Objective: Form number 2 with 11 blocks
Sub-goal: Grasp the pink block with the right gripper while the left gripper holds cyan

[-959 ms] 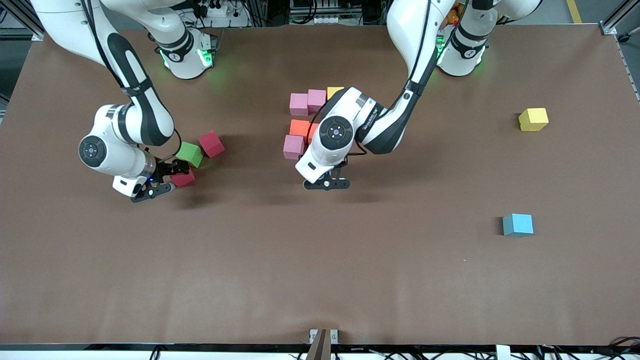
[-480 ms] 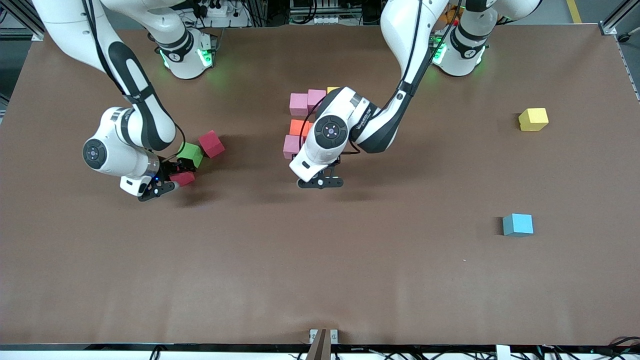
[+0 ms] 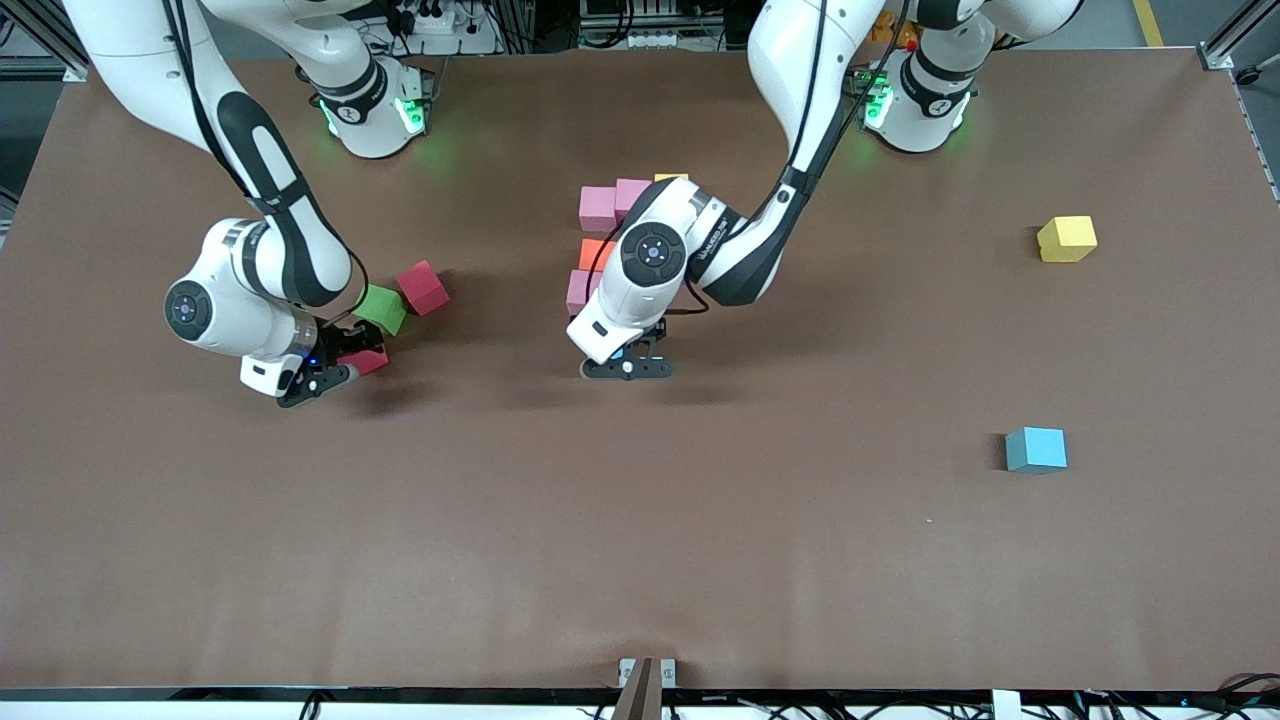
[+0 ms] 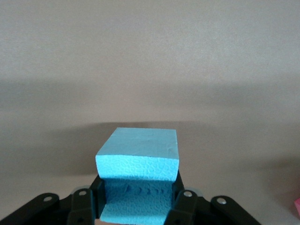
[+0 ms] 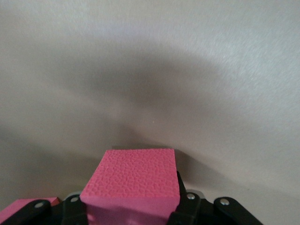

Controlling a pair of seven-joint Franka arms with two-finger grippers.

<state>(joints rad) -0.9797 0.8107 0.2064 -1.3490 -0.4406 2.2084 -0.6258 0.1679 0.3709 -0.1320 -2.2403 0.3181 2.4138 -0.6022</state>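
My left gripper (image 3: 625,357) is shut on a light blue block (image 3: 617,352), low over the table next to the group of blocks. In the left wrist view the block (image 4: 138,154) sits between the fingers of that gripper (image 4: 138,199). The group has two pink blocks (image 3: 597,207) in a row, an orange block (image 3: 593,252), a third pink block (image 3: 577,290) and a yellow sliver (image 3: 668,178), partly hidden by the arm. My right gripper (image 3: 352,360) is shut on a red block (image 3: 371,361) beside the green cube. In the right wrist view this block (image 5: 131,178) fills that gripper (image 5: 129,208).
A green cube (image 3: 380,308) and a dark red block (image 3: 423,287) lie close to the right gripper. A yellow block (image 3: 1066,238) and a light blue block (image 3: 1036,449) lie apart toward the left arm's end of the table.
My left gripper has carried the light blue block toward the right arm's end, closer to the lowest pink block. My right gripper has come down and closed on the red block.
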